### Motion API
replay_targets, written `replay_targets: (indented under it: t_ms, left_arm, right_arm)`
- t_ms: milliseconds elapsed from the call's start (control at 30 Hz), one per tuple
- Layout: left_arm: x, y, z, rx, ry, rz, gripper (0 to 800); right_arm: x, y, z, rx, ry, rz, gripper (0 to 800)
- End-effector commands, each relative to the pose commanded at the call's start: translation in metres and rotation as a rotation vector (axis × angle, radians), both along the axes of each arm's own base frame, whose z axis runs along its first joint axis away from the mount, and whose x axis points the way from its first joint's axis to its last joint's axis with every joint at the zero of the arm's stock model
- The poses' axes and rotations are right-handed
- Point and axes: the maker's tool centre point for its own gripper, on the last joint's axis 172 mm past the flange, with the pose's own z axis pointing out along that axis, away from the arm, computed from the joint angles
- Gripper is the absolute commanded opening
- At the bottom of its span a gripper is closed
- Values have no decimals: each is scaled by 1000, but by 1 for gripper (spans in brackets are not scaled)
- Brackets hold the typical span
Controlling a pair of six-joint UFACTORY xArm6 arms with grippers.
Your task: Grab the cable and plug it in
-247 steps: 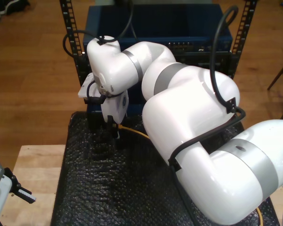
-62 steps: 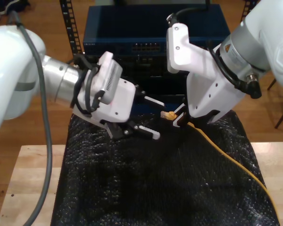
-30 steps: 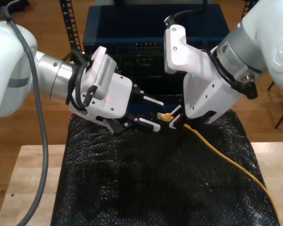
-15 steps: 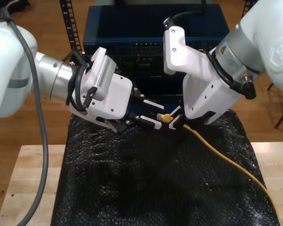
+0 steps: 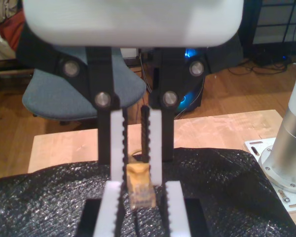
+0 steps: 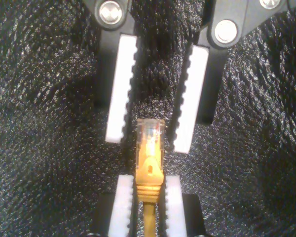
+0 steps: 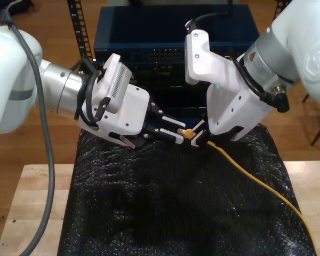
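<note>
The cable [image 7: 256,181] is thin and yellow-orange. It runs across the black mat up to its pale-yellow plug [image 7: 188,133]. My second gripper [image 7: 198,136], on the arm at the exterior view's right, is shut on the cable just behind the plug [image 6: 149,143], holding it above the mat. My first gripper [image 7: 180,133] reaches in from the exterior view's left and faces it. The first gripper's fingers [image 6: 119,89] flank the plug tip with a small gap on each side, so it is open. In the first wrist view the plug [image 5: 140,195] sits between my first gripper's [image 5: 142,185] pads.
A black bubble-wrap mat [image 7: 165,213] covers the wooden table [image 7: 37,202]. Behind it stands a blue network switch [image 7: 170,32] in a black rack, with a row of ports facing the arms. A blue chair [image 5: 79,94] lies beyond the table, and an arm's base [image 5: 291,148] stands on the table.
My first gripper has moved toward the exterior view's right, and its fingers have narrowed around the plug tip. My second gripper keeps the cable almost still.
</note>
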Motion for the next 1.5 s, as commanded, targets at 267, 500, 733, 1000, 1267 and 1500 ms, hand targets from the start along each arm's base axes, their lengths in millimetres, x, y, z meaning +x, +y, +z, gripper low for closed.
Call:
replay_targets:
  t_ms: [267,500,733,1000,1267,1500]
  left_arm:
    - [-1,-2,-1,-18,12,6,30]
    - [-2,-4,4,-34,13,1,3]
    - [-3,-5,6,-33,40,4,2]
    - [11,5,-4,-35,130,61,2]
    - [13,-3,5,-144,274,20,2]
    - [21,12,3,-172,407,32,2]
  right_arm:
    - [0,0,0,0,0,0,11]
    - [-1,1,0,1,2,2,266]
    - [2,3,11,12,-20,7,619]
    - [7,0,45,28,-127,58,797]
    - [4,-1,62,33,-218,147,799]
    - [-13,-2,99,82,-301,151,799]
